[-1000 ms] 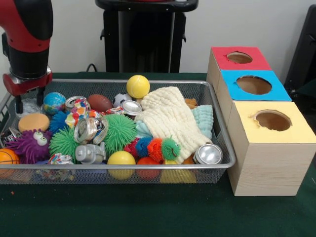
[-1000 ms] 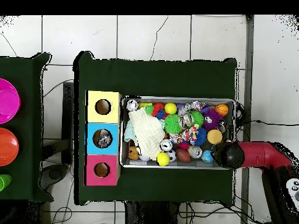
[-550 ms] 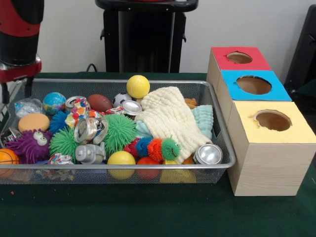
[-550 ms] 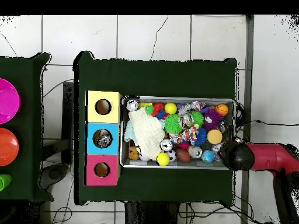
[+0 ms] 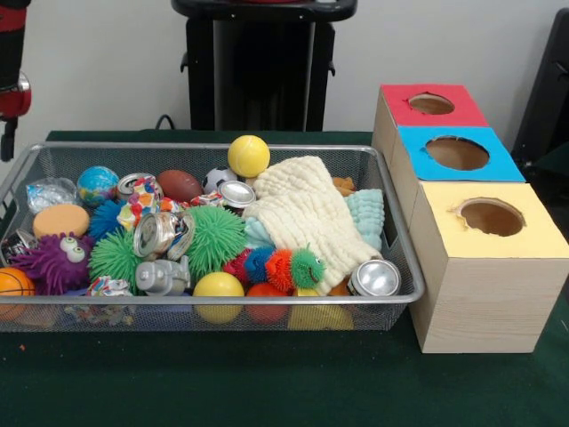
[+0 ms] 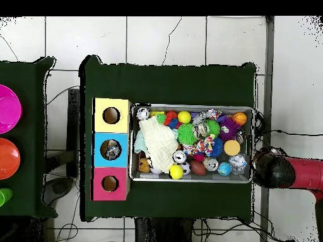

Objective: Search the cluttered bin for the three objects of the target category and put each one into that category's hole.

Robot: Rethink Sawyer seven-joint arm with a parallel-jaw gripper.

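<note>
Many toys crowd wire bin (image 5: 213, 307), cream cloth (image 5: 302, 213) covering some

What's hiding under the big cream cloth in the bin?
Peeking out from under the cream cloth are a light blue cloth and a bit of something orange-brown. Whatever lies beneath its middle is covered.

Bin (image 5: 404, 258): crowded with balls, crushed cans and spiky toys; some bare floor shows at the claw's end.
Cream cloth (image 5: 302, 213): heaped high at the bin's box end, covering what lies beneath.
Yellow ball (image 5: 248, 156): sits highest, at the far rim.
Boxes (image 5: 480, 294): three holes open from above, tops bare; they stand just beside the bin.
Worktop (image 5: 267, 382): green strip before the bin lies free.
Claw (image 5: 7, 142): outside the bin's end, above the rim.
</note>
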